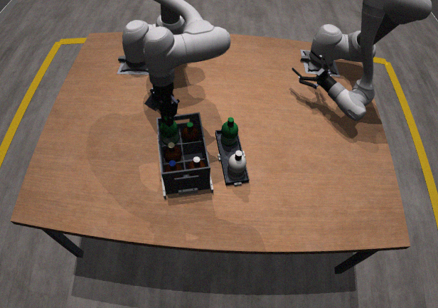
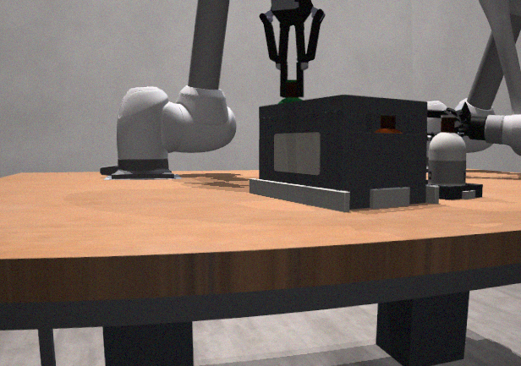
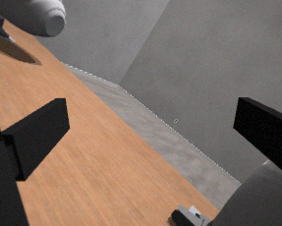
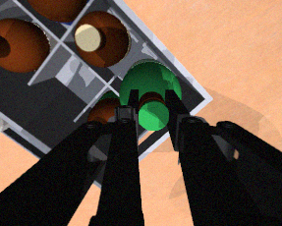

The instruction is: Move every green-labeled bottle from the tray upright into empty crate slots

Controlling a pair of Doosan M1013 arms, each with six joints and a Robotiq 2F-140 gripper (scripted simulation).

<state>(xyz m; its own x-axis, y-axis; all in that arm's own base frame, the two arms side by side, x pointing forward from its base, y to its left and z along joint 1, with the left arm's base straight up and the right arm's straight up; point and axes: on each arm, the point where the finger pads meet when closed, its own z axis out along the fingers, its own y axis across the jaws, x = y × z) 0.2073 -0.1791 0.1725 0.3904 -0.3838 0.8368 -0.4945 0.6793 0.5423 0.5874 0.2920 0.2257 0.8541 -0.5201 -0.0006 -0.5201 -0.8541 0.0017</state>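
My right gripper is shut on the neck of a green bottle. That bottle is upright in the back-left slot of the black crate, with only its shoulder and neck above the rim; its base is hidden. The middle-right slot is empty. Another green bottle stands at the back of the tray, and a whitish bottle stands at its front. My left gripper is open and empty, far from both.
Brown bottles fill the other crate slots: green-capped back right, beige-capped middle left, blue-capped front left and white-capped front right. The tray stands just right of the crate. The left arm stays at the table's back right.
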